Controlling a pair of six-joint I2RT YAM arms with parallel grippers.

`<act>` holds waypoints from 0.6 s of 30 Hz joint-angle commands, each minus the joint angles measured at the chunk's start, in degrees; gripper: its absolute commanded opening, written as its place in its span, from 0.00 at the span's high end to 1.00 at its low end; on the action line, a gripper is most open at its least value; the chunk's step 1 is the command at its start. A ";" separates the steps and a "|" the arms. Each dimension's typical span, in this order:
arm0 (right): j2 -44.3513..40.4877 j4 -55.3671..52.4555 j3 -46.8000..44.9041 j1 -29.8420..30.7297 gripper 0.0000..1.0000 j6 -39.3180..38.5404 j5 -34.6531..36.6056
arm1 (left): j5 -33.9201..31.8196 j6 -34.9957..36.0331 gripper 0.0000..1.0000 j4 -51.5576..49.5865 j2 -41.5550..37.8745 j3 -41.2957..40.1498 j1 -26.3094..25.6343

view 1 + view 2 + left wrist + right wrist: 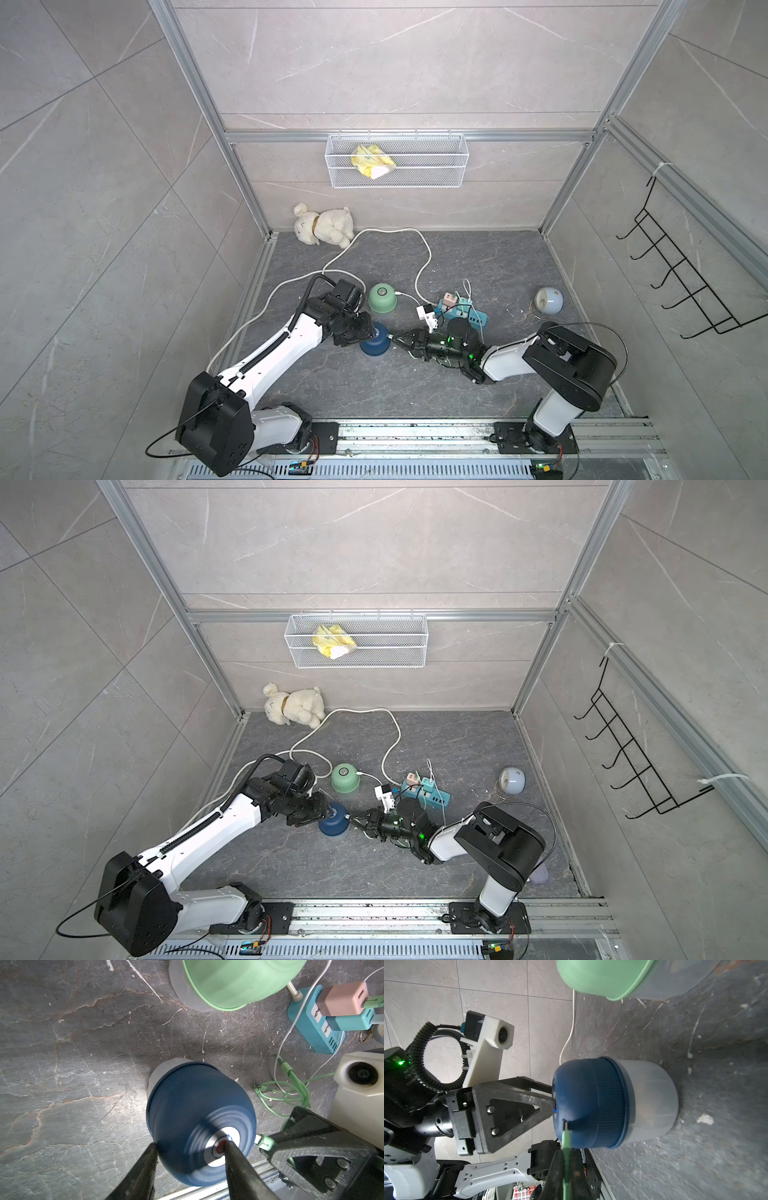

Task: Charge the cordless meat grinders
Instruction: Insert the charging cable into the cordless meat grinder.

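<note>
The navy blue grinder [373, 345] [591, 1101] stands upright on its clear cup near the floor's front centre. My left gripper [190, 1144] [376, 332] bears on its dome from above. One fingertip [225, 1145] sits on the round metal centre and the other lies against the dome's flank. My right gripper [566, 1153] [397, 337] is shut on a green cable plug [566, 1139]. The plug's metal tip is at the port in the dome's side. The mint green grinder [381, 297] stands just behind, with a white cable [405, 296] plugged into it.
A teal power strip [471, 319] with pink [449, 298] and teal cube chargers lies right of the grinders, its thick white cord [424, 249] looping back. A grey-white globe [549, 301] sits far right, a plush dog [324, 226] in the back corner. A wire basket [415, 174] hangs on the back wall.
</note>
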 commanded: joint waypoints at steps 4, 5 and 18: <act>0.18 -1.82 2.97 1.20 1.00 0.70 -4.46 | 2.58 1.37 0.48 -0.90 2.74 -1.81 -1.76; 0.24 -1.85 3.12 1.12 1.00 0.71 -4.70 | 2.65 1.68 0.48 -0.91 2.83 -1.90 -1.76; 2.11 -6.82 7.36 -1.32 1.00 -2.16 -10.55 | 3.74 7.09 0.53 -3.35 4.59 -1.72 -1.85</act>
